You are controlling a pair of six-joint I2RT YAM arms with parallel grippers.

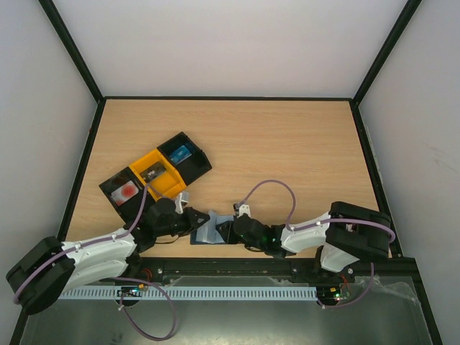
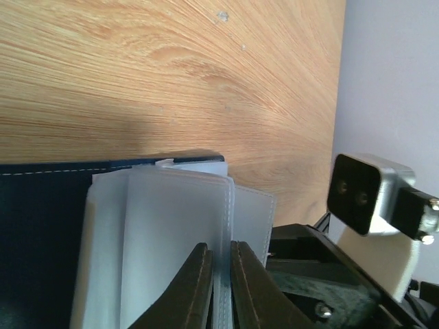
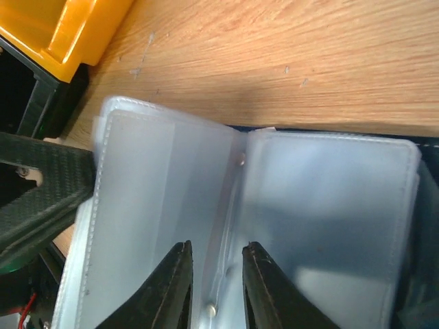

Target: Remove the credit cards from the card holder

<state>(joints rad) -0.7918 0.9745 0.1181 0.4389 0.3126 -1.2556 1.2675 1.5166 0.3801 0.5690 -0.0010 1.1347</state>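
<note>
Left gripper (image 2: 220,250) pinches a sleeve of the card holder (image 1: 208,230), right gripper (image 3: 216,248) hovers parted; credit cards (image 1: 180,152) seemingly all lie in trays (image 1: 171,188) at ten o'clock, so letting go looks next.

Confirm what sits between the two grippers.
The open card holder lies between the left gripper and right gripper, one at each side. The top external view shows it.
</note>
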